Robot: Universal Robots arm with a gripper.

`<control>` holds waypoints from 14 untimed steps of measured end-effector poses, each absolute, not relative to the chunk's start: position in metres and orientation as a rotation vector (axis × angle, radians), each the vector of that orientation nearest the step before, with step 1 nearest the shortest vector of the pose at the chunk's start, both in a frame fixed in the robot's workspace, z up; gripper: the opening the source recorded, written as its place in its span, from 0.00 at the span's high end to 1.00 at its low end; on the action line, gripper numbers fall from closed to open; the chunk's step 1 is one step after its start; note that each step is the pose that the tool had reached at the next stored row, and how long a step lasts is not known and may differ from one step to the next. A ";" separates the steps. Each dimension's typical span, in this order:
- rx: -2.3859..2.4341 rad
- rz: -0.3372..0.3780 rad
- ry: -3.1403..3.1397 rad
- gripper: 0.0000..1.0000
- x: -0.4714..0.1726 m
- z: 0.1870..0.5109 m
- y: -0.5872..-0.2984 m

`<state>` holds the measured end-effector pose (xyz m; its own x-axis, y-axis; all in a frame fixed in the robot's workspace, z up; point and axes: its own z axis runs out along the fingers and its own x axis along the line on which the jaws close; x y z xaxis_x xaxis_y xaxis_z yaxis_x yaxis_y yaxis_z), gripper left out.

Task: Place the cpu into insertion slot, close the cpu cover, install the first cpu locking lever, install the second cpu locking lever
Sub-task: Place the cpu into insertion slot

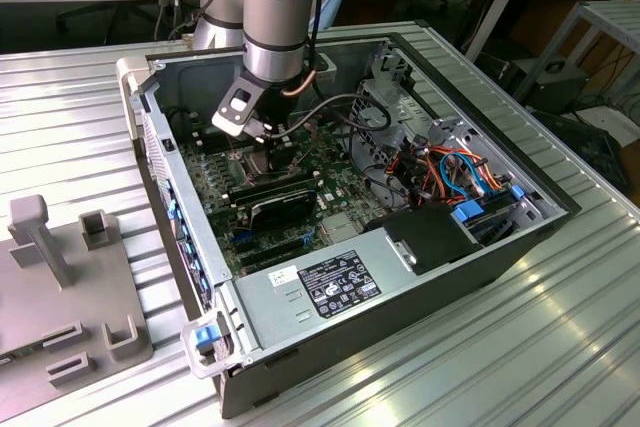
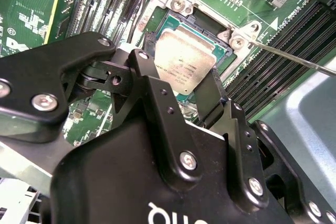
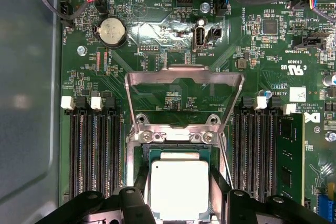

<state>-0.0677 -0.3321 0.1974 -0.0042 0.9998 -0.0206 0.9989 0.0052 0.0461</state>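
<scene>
The gripper (image 3: pixel 179 171) is clamped on the cpu (image 3: pixel 179 195), with one finger against each of two opposite edges. The cpu lies directly over the insertion slot (image 3: pixel 178 153), edges parallel to the socket rim; full seating cannot be determined. The cpu cover (image 3: pixel 184 74) is swung open beyond the slot's hinge side, clear of the chip.

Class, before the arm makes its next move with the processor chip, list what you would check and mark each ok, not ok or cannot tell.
1. Cover flipped open, away from the socket: ok.
2. Chip gripped between the jaws on two opposite edges: ok.
3. Chip over the socket opening: ok.
4. Chip level and correctly turned: cannot tell.
5. Lever rod clear of the opening: ok.
</scene>
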 end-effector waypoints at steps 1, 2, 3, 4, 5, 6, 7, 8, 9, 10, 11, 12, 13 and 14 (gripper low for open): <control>2.183 0.028 2.193 0.45 -0.068 0.197 -0.332; 2.183 0.028 2.193 0.45 -0.068 0.197 -0.332; 2.182 0.028 2.193 0.45 -0.068 0.197 -0.331; 2.182 0.028 2.194 0.45 -0.068 0.197 -0.331; 2.182 0.029 2.195 0.45 -0.068 0.197 -0.331; 2.182 0.029 2.195 0.45 -0.068 0.197 -0.331; 2.182 0.029 2.194 0.45 -0.068 0.197 -0.331; 2.183 0.029 2.194 0.45 -0.068 0.197 -0.331; 2.182 0.029 2.194 0.45 -0.068 0.197 -0.331; 2.182 0.029 2.194 0.45 -0.067 0.197 -0.331; 2.182 0.028 2.194 0.45 -0.067 0.197 -0.332; 2.182 0.028 2.194 0.45 -0.067 0.197 -0.332; 2.183 0.028 2.193 0.45 -0.066 0.197 -0.332; 2.184 0.028 2.193 0.45 -0.066 0.197 -0.332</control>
